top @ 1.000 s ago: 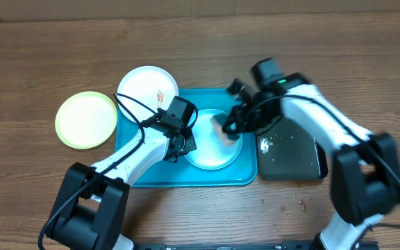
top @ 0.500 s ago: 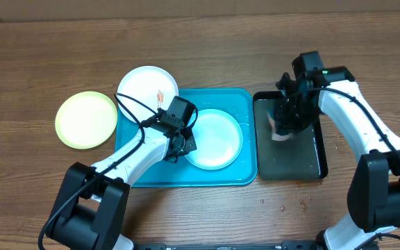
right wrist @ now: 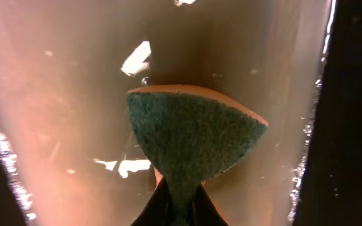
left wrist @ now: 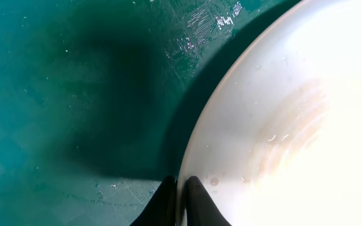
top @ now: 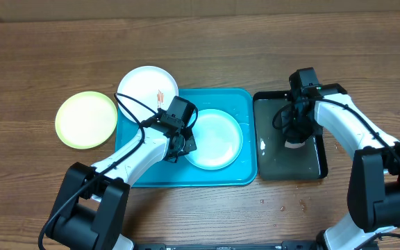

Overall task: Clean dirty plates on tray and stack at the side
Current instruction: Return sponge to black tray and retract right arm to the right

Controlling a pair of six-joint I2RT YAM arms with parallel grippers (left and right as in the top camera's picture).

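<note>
1. Wooden tabletop carries everything: the blue tray sits in the middle, with the black tray just beside it on your right.
2. Place the plates first. The light blue plate lies inside the blue tray. The white plate, marked with a reddish smear, overlaps the tray's far left corner. The yellow-green plate rests on bare wood to the left, apart from the tray.
3. Your left end effector is pinched shut on the left rim of the light blue plate, and the wrist view shows the fingertips meeting on the edge. Hold that clamp firm and low so the plate cannot spin or slide under scrubbing.
4. Your right end effector hangs over the black tray, closed on the middle of a green sponge. The tray floor glistens. Whether the sponge touches it, you cannot tell from these views.
5. Judging from this, you are setting the sponge down in the black tray. Press it flat into the tray, let go and lift straight up.
6. A faint orange film shows on the light blue plate. If you scrub again, bring the scouring face down there and wipe away from the clamped rim.
7. Grip the sponge deeper if it twists, since only its middle is held.
</note>
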